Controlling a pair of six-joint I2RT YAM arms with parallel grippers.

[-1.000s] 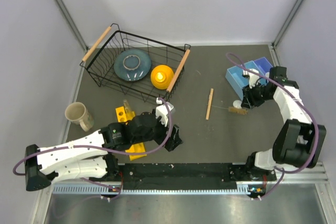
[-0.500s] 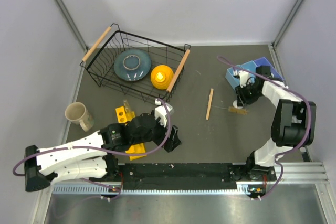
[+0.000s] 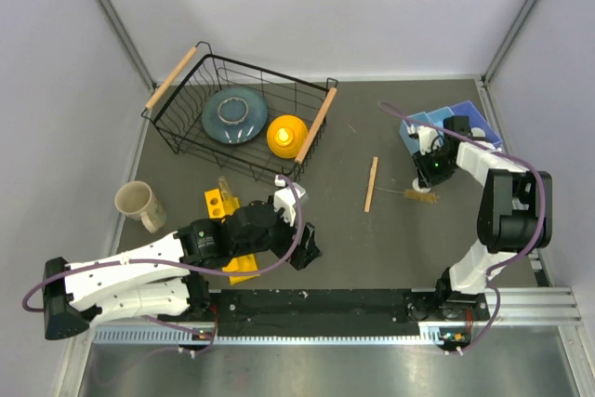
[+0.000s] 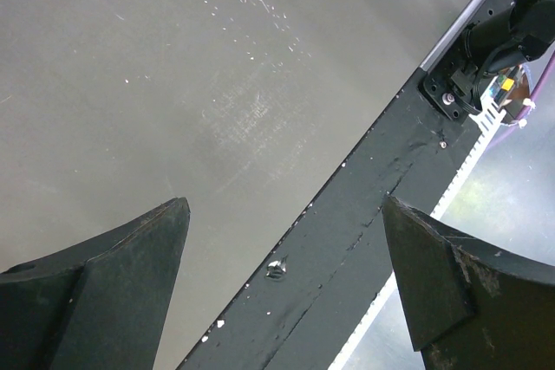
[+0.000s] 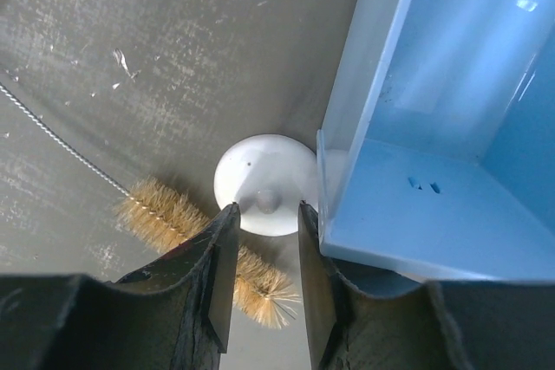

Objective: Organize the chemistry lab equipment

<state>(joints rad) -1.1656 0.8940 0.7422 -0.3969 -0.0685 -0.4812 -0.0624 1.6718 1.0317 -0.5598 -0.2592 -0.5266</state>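
A small white round piece [image 5: 260, 171] with a centre knob lies on the dark table against a blue bin [image 5: 416, 214]. My right gripper [image 5: 264, 207] hangs just above it, open only narrowly, one fingertip on each side of the knob and neither touching it. A small brown brush [image 5: 165, 210] on a twisted wire lies partly under the left finger. From above, the right gripper [image 3: 429, 172] is beside the brush [image 3: 420, 196], and a thin pale wooden stick [image 3: 372, 183] lies to their left. My left gripper [image 3: 311, 246] [image 4: 284, 204] is wide open and empty near the front rail.
A black wire basket [image 3: 172, 76] at the back left holds a blue-grey plate [image 3: 234, 114] and a yellow dome [image 3: 286, 134]. A beige mug [image 3: 138, 202] and a yellow rack [image 3: 218, 204] stand at the left. The blue bins [image 3: 465, 118] sit at the back right.
My right gripper has come down over the white piece, and its jaws have narrowed. The left arm has not moved.
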